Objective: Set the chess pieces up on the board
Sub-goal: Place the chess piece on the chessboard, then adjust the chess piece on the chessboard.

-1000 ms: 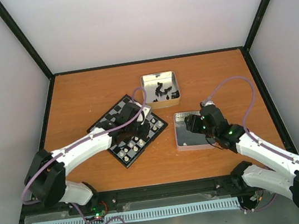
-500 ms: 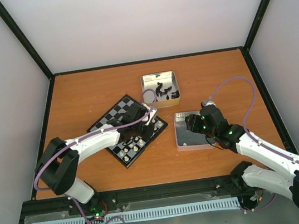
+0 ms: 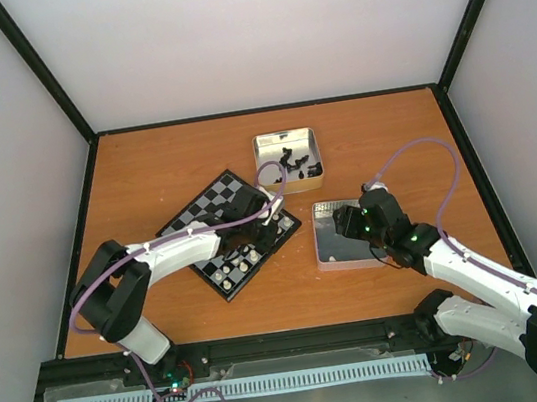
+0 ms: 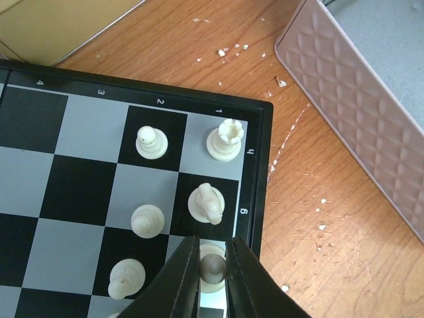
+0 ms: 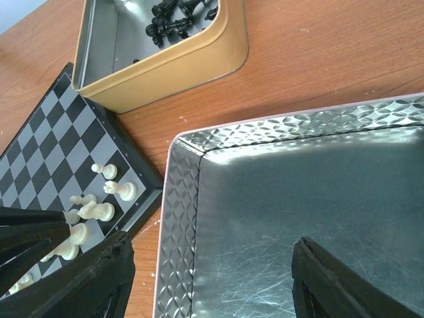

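Observation:
The chessboard (image 3: 190,218) lies left of centre, turned at an angle. Several cream-white pieces (image 3: 242,259) stand along its near right side. In the left wrist view a rook (image 4: 224,140), a knight (image 4: 208,202) and pawns (image 4: 152,142) stand on the board (image 4: 79,192). My left gripper (image 4: 212,268) is shut on a white piece (image 4: 212,286) that stands on an edge square beside the knight. It is at the board's right corner in the top view (image 3: 270,223). My right gripper (image 5: 212,265) is open and empty over the silver tin (image 5: 179,218).
A gold tin (image 3: 261,167) behind the board holds several black pieces (image 3: 298,163); it also shows in the right wrist view (image 5: 172,79). The silver tin (image 3: 342,251) sits right of the board, close to its corner. Black frame rails edge the table.
My left arm has swung its elbow in and the gripper has shifted slightly right along the board's edge. The right arm has not moved.

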{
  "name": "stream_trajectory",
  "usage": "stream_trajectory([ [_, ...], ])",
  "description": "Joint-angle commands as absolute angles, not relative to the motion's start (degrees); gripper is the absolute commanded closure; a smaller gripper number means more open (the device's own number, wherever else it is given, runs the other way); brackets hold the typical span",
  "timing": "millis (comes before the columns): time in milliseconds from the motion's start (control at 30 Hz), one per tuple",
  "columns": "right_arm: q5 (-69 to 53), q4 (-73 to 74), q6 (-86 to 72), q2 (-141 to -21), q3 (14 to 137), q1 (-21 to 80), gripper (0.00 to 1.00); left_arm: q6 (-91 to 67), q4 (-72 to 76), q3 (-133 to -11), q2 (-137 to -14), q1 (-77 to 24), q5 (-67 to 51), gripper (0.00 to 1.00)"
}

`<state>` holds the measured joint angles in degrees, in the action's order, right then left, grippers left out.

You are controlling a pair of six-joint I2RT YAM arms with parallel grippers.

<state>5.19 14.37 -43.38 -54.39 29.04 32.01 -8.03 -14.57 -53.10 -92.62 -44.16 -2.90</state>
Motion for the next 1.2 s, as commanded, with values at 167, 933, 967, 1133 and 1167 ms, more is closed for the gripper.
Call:
stream_trajectory([
  [167,6.28,14.85,-44.66,-52.6,27.38,31.82,0.34,-7.57,-12.57,-53.81,-94.89,-44.73,-0.9,0.9],
  [933,7.34,17.71,-43.76,-51.62,28.95,31.72,0.35,-8.8,-18.54,-57.18,-88.52,-44.68,-2.42,0.74],
  [967,7.51,18.35,-43.85,-52.1,29.38,31.66,0.35,-9.02,-18.73,-57.33,-88.46,-44.76,-2.36,0.74],
  [1133,8.6,26.39,-42.74,-57.18,34.68,30.36,0.35,-9.5,-19.07,-57.24,-87.96,-44.74,-2.83,0.71],
  [1167,8.43,27.59,-42.12,-58.66,35.78,29.94,0.35,-9.31,-19.07,-57.26,-88.2,-44.74,-3.09,0.71],
])
